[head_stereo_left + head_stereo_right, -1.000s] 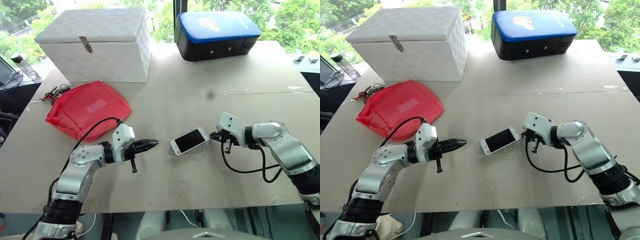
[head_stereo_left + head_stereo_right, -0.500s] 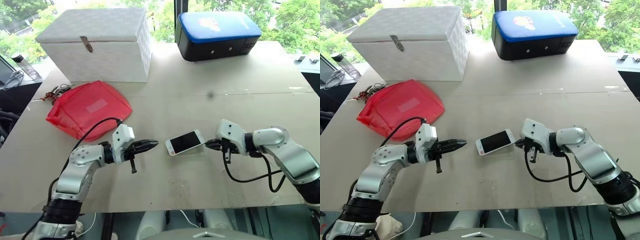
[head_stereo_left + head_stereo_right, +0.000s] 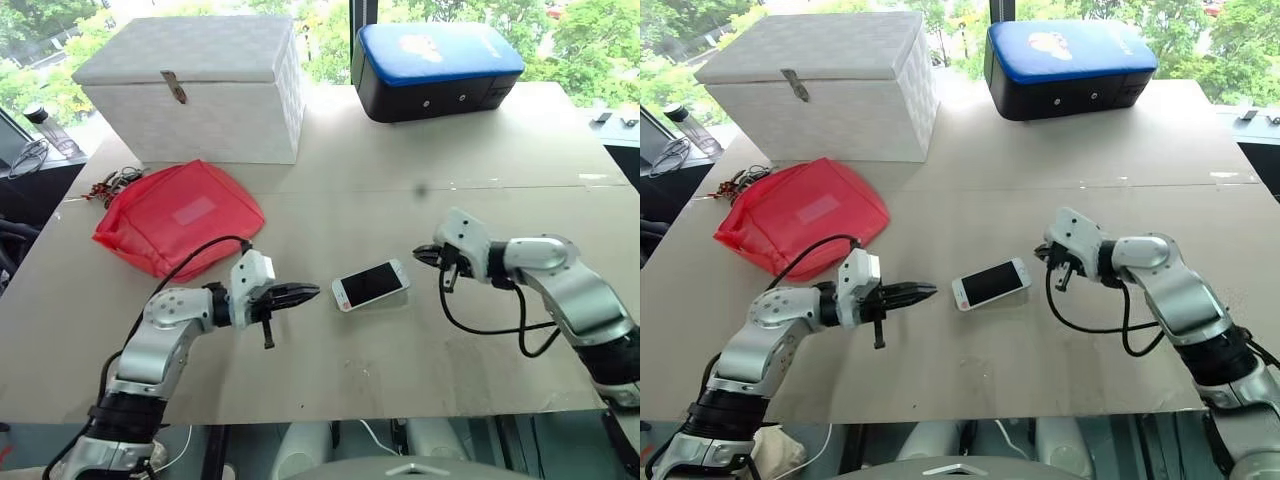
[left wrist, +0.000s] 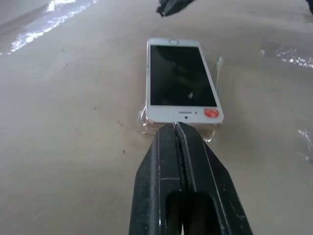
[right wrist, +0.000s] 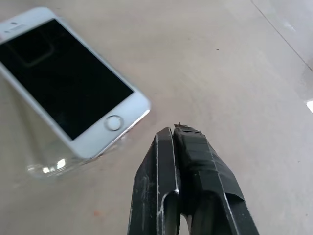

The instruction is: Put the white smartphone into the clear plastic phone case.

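Note:
The white smartphone (image 3: 370, 285) lies screen up at mid-table, between my two grippers. Beneath it sits the clear plastic phone case (image 4: 146, 128), whose rim peeks out past the phone's end and along one side; in the right wrist view the case (image 5: 44, 169) shows under the home-button end. I cannot tell whether the phone is seated inside it. My left gripper (image 3: 310, 292) is shut, tips just short of the phone's left end. My right gripper (image 3: 422, 255) is shut and empty, hovering a little right of the phone's other end.
A red pouch (image 3: 178, 215) lies at the left. A white lidded box (image 3: 190, 90) and a blue-topped black case (image 3: 435, 70) stand at the back. The table's front edge (image 3: 330, 405) runs close below the arms. A bottle (image 3: 45, 130) stands off the table's left.
My right gripper touched the phone's right end and nudged it slightly left, then drew back up and to the right. The left gripper has stayed almost still.

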Motion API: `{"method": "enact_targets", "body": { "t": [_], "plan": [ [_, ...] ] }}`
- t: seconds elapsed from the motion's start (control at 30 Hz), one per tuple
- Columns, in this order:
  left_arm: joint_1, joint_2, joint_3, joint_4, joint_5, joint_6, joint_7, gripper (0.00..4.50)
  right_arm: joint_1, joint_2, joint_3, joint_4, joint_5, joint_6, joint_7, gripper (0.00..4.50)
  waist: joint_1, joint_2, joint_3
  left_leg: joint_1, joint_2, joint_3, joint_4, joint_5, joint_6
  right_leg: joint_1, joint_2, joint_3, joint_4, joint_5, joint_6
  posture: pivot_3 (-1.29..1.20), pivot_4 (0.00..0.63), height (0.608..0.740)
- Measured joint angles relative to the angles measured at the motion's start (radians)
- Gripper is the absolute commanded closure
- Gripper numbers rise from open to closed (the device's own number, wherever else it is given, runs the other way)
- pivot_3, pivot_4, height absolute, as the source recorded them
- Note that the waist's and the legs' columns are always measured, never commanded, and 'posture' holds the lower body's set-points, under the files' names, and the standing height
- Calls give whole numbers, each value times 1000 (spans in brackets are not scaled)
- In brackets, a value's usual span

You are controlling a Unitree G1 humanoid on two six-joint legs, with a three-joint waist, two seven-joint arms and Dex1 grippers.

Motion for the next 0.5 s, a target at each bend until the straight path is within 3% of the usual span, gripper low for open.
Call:
{"method": "enact_targets", "body": {
  "t": [0.23, 0.5],
  "plan": [
    [-75, -65, -77, 62, 73, -17, 32, 4500, -54, 31, 68, 156, -59, -101, 53, 4483, -1, 0, 0, -1, 0, 0, 0, 0, 0, 0, 0, -1, 0, 0, 0, 0, 150, 740],
    [-138, -125, -105, 125, 111, -36, 53, 4500, 76, -52, 1, -26, -34, -53, 87, 4483, 3, 0, 0, -1, 0, -1, 1, 0, 0, 0, 0, -1, 0, 0, 0, 0, 150, 740]
  ]
}}
